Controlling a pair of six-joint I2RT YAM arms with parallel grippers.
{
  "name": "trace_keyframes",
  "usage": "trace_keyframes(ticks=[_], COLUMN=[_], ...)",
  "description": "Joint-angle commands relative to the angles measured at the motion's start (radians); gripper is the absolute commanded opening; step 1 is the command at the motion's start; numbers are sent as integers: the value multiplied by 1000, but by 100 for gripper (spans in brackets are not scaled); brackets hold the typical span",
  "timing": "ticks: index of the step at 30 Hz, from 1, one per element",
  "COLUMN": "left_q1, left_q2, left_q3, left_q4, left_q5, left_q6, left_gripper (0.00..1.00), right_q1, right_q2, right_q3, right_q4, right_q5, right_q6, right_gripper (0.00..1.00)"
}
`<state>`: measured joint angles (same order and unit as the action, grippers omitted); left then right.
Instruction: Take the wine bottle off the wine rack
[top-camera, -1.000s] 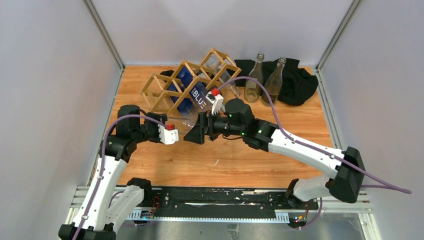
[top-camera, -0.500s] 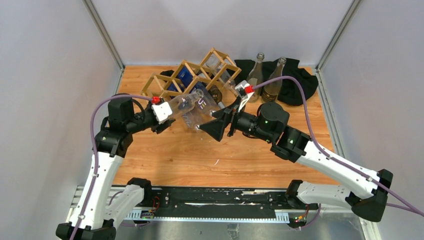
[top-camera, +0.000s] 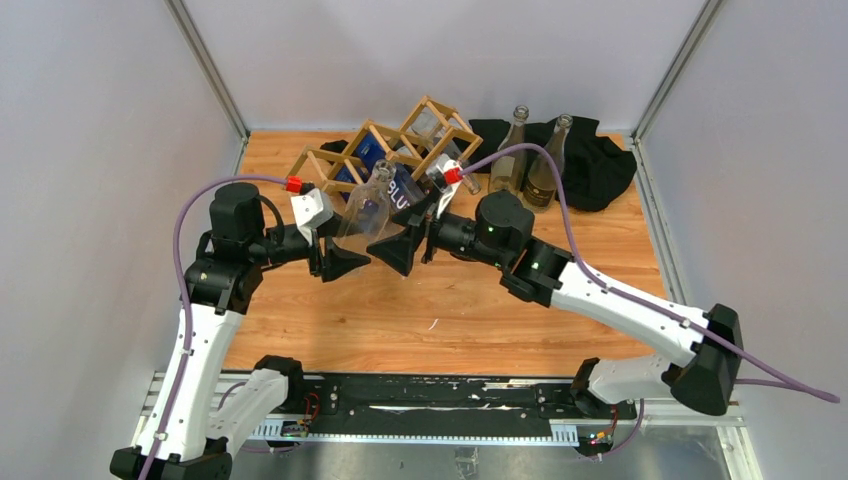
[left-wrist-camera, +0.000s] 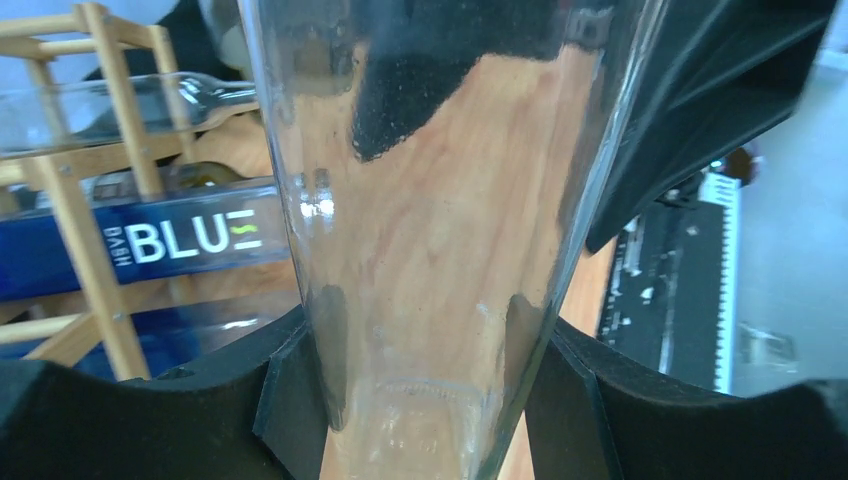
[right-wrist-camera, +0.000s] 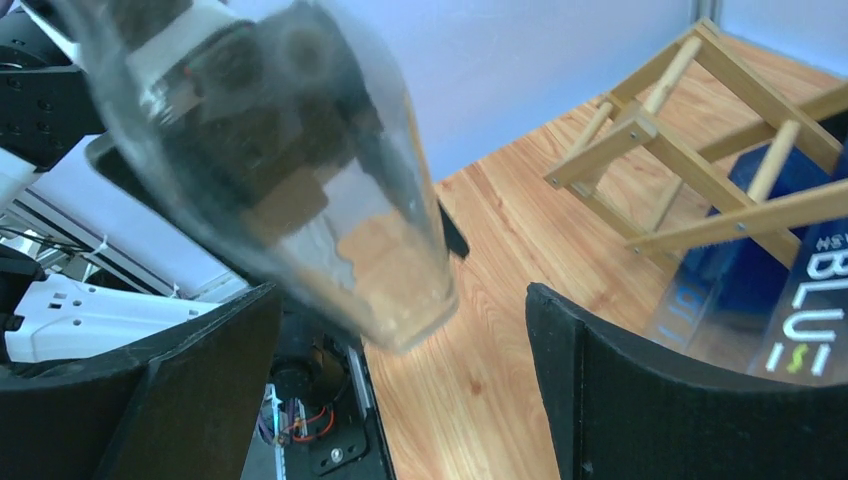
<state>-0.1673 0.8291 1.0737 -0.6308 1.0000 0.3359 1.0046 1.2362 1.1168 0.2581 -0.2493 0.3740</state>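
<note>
The clear wine bottle is off the wine rack and hangs in the air just in front of it, tilted with its neck uppermost. The left pincer pinches it low on the body. The right pincer is spread wide around the bottle's base and appears to touch it on neither side.

The step in hand looks like handing the bottle over in the air from the left pincer to the right one. To do that well, the left arm needs a firm pinch (smooth glass gripped low, with most of its length above, will want to pivot). It should hold the bottle still in the air while the right pincer closes on it. The right pincer should close squarely on the base, so that no finger clips the glass.

Only the top view gives the layout: the rack stands askew at the back, and two more bottles stand at a black cloth at the rear right. It does not show the contact itself. The left wrist view does, with both fingers pressed against the glass and the blue bottle's label behind them. The right wrist view shows the bottle's base hanging between that pincer's fingers, with a gap on either side.
</note>
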Motion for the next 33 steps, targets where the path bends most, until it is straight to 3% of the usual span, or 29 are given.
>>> trace_keyframes(ticks=[1, 10, 14, 18, 19, 20, 21, 23, 24, 33], left_q1=[-7, -7, -8, -8, -8, -8, -8, -8, -7, -6], left_q2=[-8, -16, -14, -12, -12, -12, -11, -2, 4, 113], left_q3=[14, 4, 11, 10, 12, 13, 17, 31, 38, 179], left_q4=[32, 5, -28, -41, -43, -49, -65, -109, -124, -228], left_q5=[146, 231, 247, 241, 229, 206, 180, 119, 82, -255], left_q6=[-108, -150, -125, -118, -116, -113, -101, -48, -25, 73], left_gripper=[0, 0, 0, 0, 6, 22, 49, 88, 97, 100], right_q1=[6, 6, 5, 5, 5, 5, 3, -8, -17, -168], right_q2=[59, 140, 141, 130, 124, 117, 104, 75, 60, -143], right_q3=[79, 163, 166, 175, 176, 175, 172, 155, 146, -5], right_q4=[148, 187, 180, 140, 129, 112, 96, 71, 54, -149], right_q5=[-85, -199, -235, -237, -230, -213, -190, -152, -142, 44], right_q6=[-34, -50, -67, -89, -98, -107, -114, -128, -132, -183], right_gripper=[95, 95, 71, 28, 12, 2, 0, 0, 0, 0])
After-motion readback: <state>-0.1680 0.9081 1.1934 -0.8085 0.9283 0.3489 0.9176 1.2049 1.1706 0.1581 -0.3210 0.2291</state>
